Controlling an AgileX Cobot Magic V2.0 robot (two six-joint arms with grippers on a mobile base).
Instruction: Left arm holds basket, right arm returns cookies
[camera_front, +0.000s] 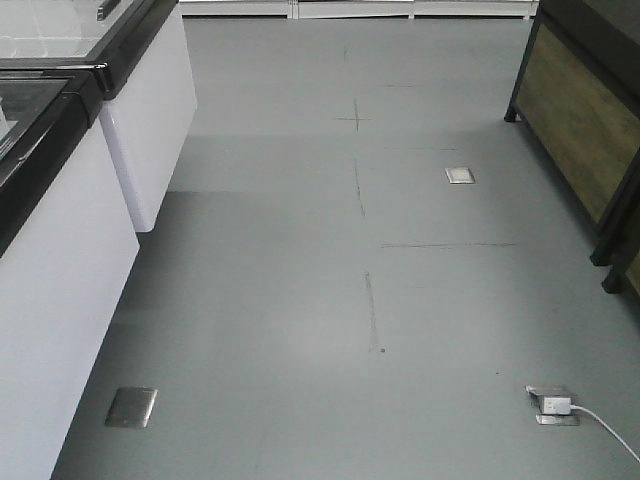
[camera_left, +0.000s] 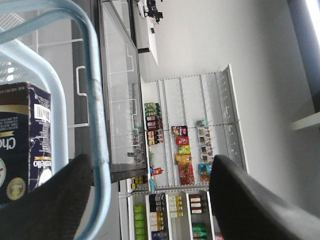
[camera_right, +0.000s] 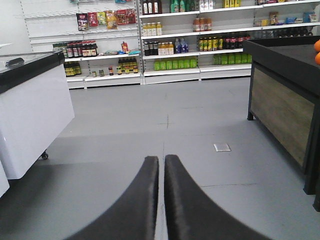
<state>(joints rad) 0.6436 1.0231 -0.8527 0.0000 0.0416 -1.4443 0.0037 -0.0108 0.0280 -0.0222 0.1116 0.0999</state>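
In the left wrist view the light blue basket's hoop handle (camera_left: 95, 125) runs between my left gripper's fingers, close against the left finger (camera_left: 55, 200). The left gripper (camera_left: 150, 160) stands wide open around the handle, its right finger (camera_left: 250, 200) far from it. Below the handle, the dark navy cookies carton (camera_left: 27, 140) with white lettering and a barcode stands in the basket (camera_left: 15, 55). The right wrist view shows my right gripper (camera_right: 161, 159) shut, with nothing between its fingers, above bare grey floor. Neither gripper nor the basket shows in the front view.
White chest freezers (camera_front: 60, 250) with black rims line the left. A dark stand with a wood front (camera_front: 580, 120) is at the right. Floor sockets (camera_front: 132, 407) (camera_front: 552, 404) and a white cable (camera_front: 610, 430) lie on the floor. Stocked shelves (camera_right: 170, 50) fill the far wall.
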